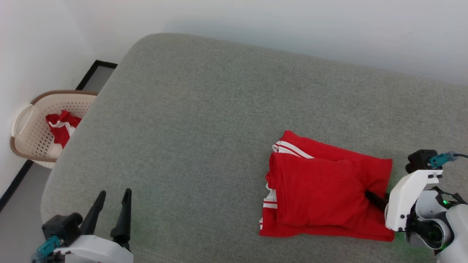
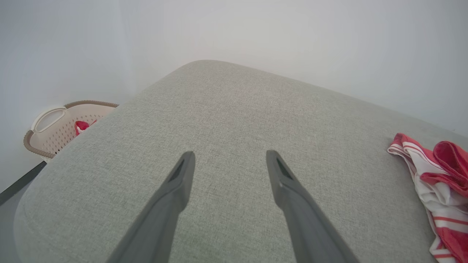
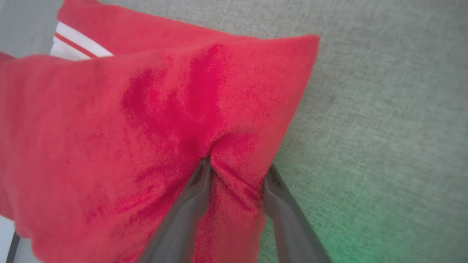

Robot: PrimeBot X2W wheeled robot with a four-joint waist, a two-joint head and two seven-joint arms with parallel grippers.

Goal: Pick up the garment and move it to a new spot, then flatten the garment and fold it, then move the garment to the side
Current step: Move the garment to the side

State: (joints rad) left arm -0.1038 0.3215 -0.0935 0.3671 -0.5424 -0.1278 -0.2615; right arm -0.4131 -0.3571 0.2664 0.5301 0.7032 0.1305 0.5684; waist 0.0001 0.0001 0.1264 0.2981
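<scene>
On the head view, I have the bright red soft T-shirt with white striped sleeve ends (image 1: 329, 190) lying folded into a rough rectangle on the big grey fabric-covered cushion (image 1: 204, 120), toward its near edge and well over to the right side. My right gripper (image 1: 373, 197) comes in from the right, its dark fingers tucked into the shirt's right edge. My left gripper (image 1: 115, 191) sits at the cushion's near left corner, fingers spread wide with nothing between them. Off the cushion's left edge, a cream perforated plastic laundry basket with a brown rim (image 1: 65, 93) stands on the floor against the wall, with a crumpled red and white cloth (image 1: 62, 126) inside.

On the left wrist view, the left gripper (image 2: 230, 153) hangs above bare grey cushion (image 2: 226, 102), fingers far apart. The T-shirt (image 2: 442, 182) shows at the right, white stripes facing me; the basket (image 2: 47, 120) is at the far left.

On the right wrist view, the right gripper (image 3: 237, 166) straddles a puckered fold at the T-shirt's (image 3: 146, 128) edge, with red cloth filling the gap between the fingers. I cannot tell whether they are clamped on it.
</scene>
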